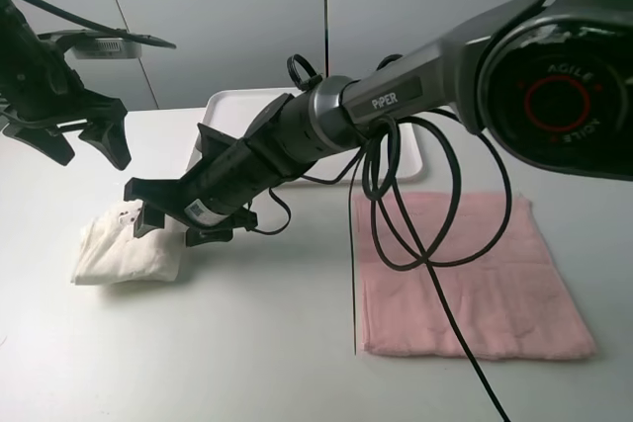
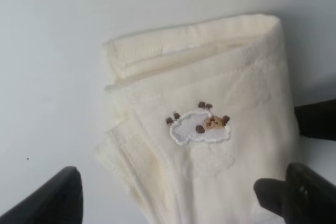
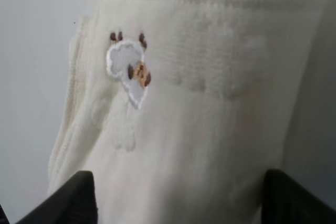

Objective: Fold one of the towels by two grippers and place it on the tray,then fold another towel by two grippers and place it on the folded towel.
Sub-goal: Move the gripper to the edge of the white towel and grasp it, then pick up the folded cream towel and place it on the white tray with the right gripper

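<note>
The right gripper (image 1: pixel 178 222) is held part open, its fingers spread to either side of the cream folded terry towel (image 1: pixel 124 249), which is laid near the left edge of the white table (image 1: pixel 247 363). The left gripper (image 1: pixel 84 140) is spread wide, above that edge. A pink flat cloth towel (image 1: pixel 475 274) is spread by the near right corner; a white rectangular tray (image 1: pixel 232 106) is set at the far edge.
</note>
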`<action>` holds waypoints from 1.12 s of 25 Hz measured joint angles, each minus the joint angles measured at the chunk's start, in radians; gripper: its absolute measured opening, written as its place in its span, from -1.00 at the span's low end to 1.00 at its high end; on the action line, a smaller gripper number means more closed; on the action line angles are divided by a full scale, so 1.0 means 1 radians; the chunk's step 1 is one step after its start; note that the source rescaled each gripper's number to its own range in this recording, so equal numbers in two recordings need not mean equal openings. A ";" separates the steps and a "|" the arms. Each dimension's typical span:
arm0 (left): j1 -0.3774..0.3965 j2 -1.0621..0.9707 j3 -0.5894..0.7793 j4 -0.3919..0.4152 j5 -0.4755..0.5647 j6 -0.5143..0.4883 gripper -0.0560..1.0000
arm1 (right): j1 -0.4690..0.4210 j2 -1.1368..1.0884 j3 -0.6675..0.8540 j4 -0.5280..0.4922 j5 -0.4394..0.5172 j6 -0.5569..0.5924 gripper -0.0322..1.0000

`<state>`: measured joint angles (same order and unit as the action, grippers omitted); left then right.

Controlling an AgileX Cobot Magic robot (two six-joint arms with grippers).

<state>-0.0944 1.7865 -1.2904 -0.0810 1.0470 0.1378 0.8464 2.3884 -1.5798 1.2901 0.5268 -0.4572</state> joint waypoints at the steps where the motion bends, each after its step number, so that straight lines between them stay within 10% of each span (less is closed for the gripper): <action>1: 0.000 0.000 0.000 0.000 0.000 0.000 0.97 | 0.000 0.009 -0.010 0.000 0.000 0.005 0.43; 10: 0.000 0.000 0.000 0.000 0.000 0.003 0.97 | 0.000 0.049 -0.033 0.000 -0.004 0.036 0.34; 17: 0.000 0.000 0.000 0.000 0.000 0.008 0.97 | 0.008 0.050 -0.035 -0.035 -0.034 0.045 -0.77; 28: 0.000 0.000 0.000 -0.025 0.000 0.018 0.97 | 0.014 0.026 -0.040 -0.052 -0.030 0.017 -0.78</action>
<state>-0.0944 1.7865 -1.2904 -0.1060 1.0470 0.1558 0.8605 2.4146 -1.6194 1.2376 0.4969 -0.4397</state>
